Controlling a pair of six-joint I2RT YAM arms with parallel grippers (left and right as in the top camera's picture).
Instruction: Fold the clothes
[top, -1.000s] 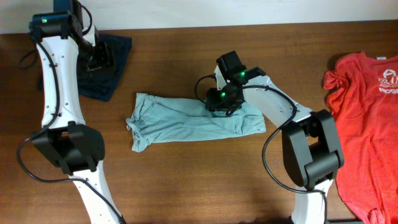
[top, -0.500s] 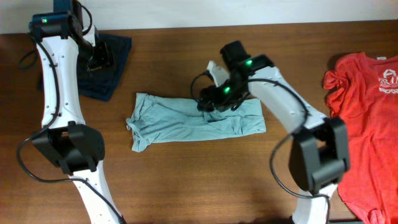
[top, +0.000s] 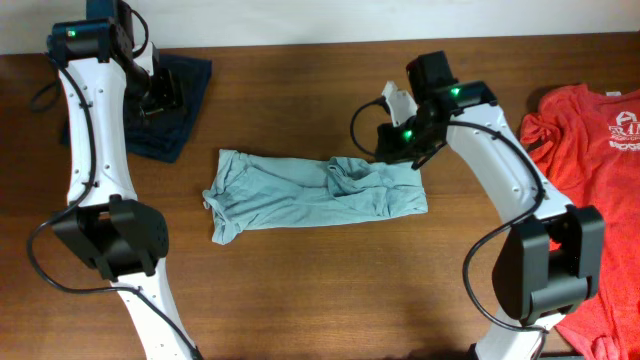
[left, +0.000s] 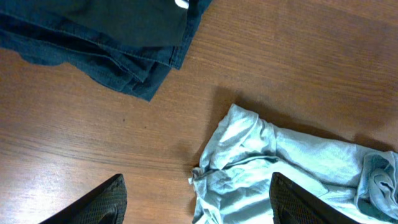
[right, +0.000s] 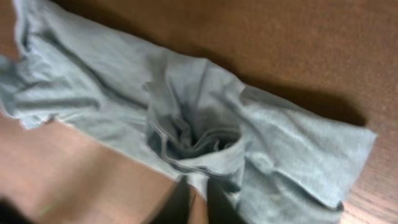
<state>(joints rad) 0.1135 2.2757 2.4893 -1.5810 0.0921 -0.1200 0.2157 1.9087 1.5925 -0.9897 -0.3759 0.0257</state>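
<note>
1. The blue shirt (top: 300, 195) is lying mid-table. A bunch (top: 345, 178) is puckering near its right end, risking a lumpy fold.
2. The right pincer (top: 396, 138) is hanging clenched, seemingly empty, above that end. The left pincer (top: 160, 98) is hovering released over dark clothes (top: 192, 75), far left.
3. The table (top: 300, 290) is showing bare wood around the strip, and the red shirt (top: 590, 200) is lying at the right edge.

Table (top: 300, 290): brown wood, grain running along its length, surface matte with faint scuffs; the same wood shows in the left wrist view (left: 298, 56) and the right wrist view (right: 298, 37). Pale strip (top: 350, 18) lies beyond the table's far edge. Dark blue folded cloth (top: 190, 78) lies at the far left corner, flat on the wood. Close up (left: 93, 31), it shows stacked layers with stitched hems. Small white tag (left: 181, 4) sits at its upper edge.
</note>
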